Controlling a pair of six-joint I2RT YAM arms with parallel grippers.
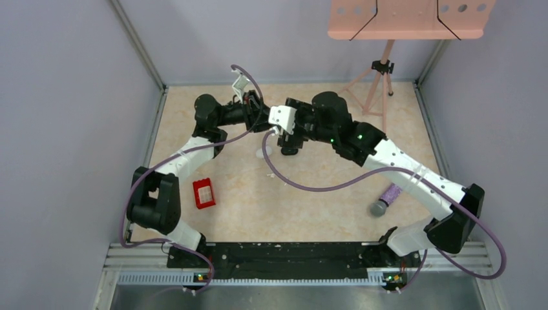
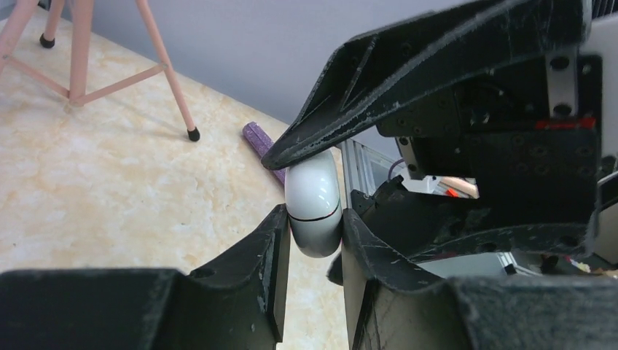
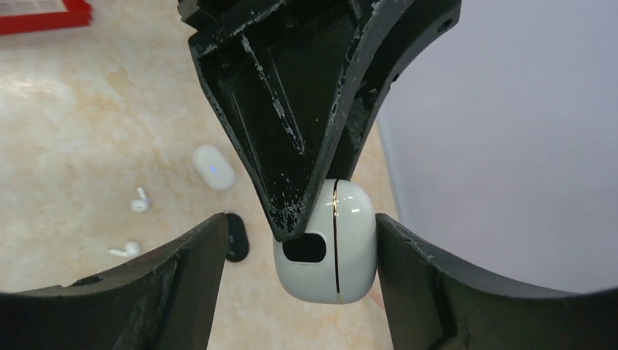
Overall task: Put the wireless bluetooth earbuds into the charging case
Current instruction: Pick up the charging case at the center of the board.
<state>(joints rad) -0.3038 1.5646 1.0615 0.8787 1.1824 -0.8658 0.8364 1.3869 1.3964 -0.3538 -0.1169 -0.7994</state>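
Overhead, my left hand (image 1: 263,116) and right hand (image 1: 284,135) meet above the desk (image 1: 310,206). From my left wrist, that hand is clamped on the white charging case (image 2: 313,197). From my right wrist, its fingers stand apart around the case, and two white earbuds (image 3: 140,200) lie on the desk below.

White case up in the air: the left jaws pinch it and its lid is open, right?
Not open. The white case, pinched by the left jaws, has its lid shut, with only a thin seam showing. The left wrist view shows this.
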